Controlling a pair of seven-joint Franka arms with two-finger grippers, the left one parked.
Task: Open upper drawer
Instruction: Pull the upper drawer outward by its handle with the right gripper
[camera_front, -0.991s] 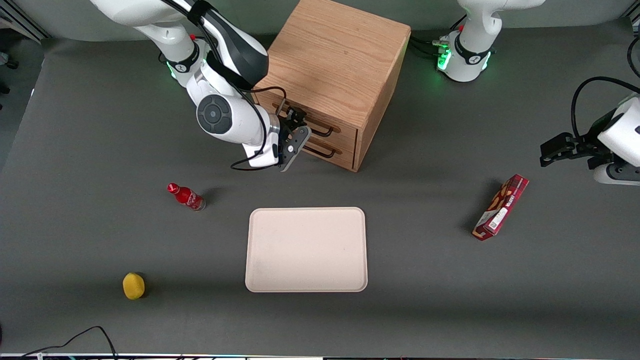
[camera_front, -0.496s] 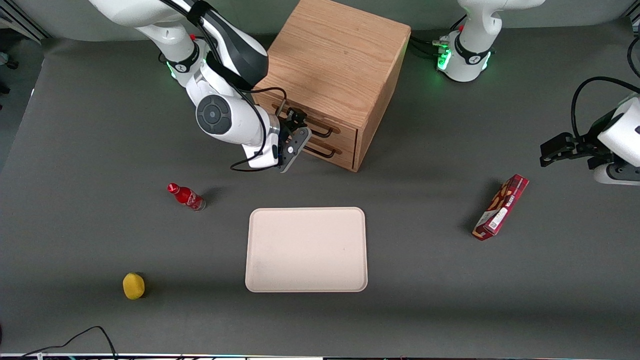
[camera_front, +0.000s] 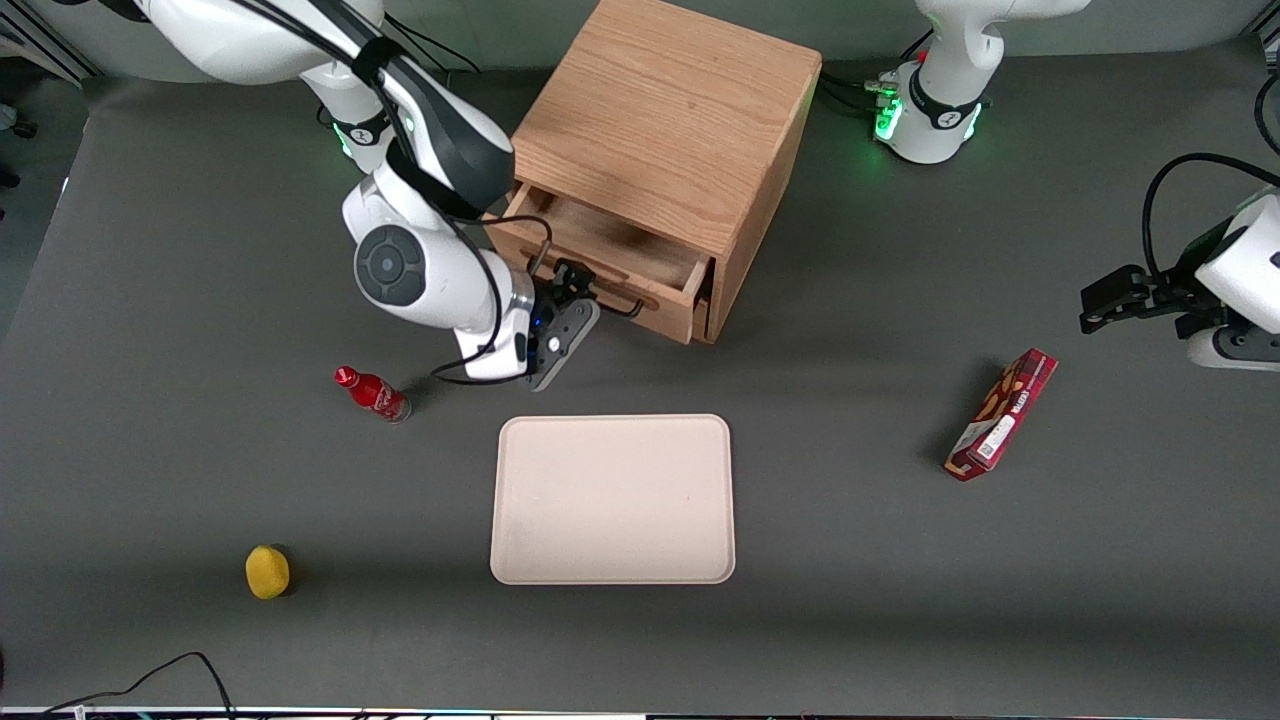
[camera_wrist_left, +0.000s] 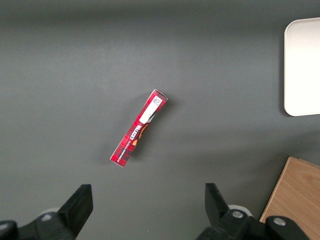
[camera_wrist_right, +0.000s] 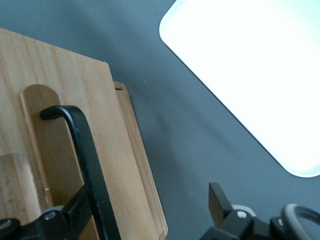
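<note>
Since a moment ago the upper drawer (camera_front: 600, 262) has slid out of the wooden cabinet (camera_front: 672, 120) toward the front camera, its hollow now showing; the gripper (camera_front: 578, 288) has drawn back with it, fingers open around the black handle (camera_wrist_right: 82, 150) (one finger hooked just beside the bar); the beige tray (camera_front: 613, 499) lies nearer the camera.

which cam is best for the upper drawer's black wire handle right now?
Right wrist view: the black wire bar handle shows large at the lower left, close against the light oak upper drawer. Front view shows it small beside the gripper, drawer pulled out. Left wrist view doesn't show it.
</note>
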